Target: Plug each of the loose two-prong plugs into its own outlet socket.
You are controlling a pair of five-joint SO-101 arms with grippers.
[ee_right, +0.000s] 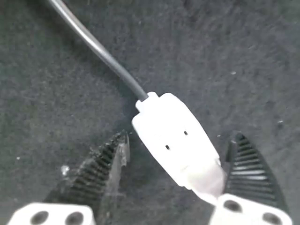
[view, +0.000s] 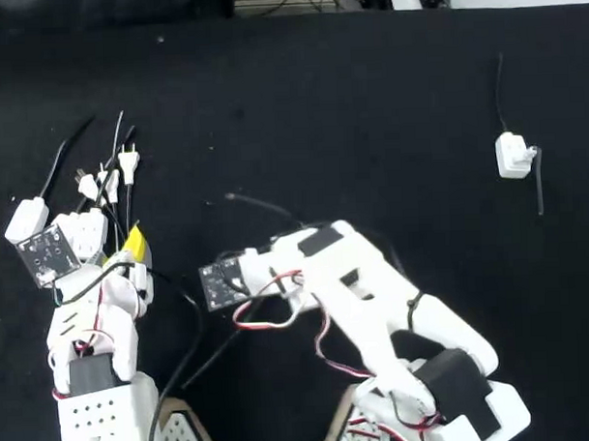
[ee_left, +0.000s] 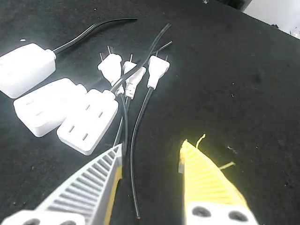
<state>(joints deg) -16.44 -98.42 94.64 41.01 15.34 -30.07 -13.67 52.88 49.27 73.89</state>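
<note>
Three loose white two-prong plugs (ee_left: 133, 75) on black cords lie fanned together, prongs pointing away from three white outlet sockets (ee_left: 89, 119) lying side by side. In the high view the plugs (view: 107, 177) are at the far left, just beyond my left arm. My left gripper (ee_left: 150, 154) hovers open over the cords, one grey finger (ee_left: 101, 176) and one yellow finger (ee_left: 204, 176) showing. My right gripper (ee_right: 181, 139) is open and low over the cloth. A white outlet socket (ee_right: 176, 145) on a black cable (ee_right: 96, 49) lies between its jaws, against one finger.
The table is covered by a black cloth (view: 349, 112). Another white socket (view: 512, 155), with a plug and black cords at it, lies at the far right. My right arm (view: 355, 286) stretches across the middle front. A black cable (view: 260, 207) runs out beyond it.
</note>
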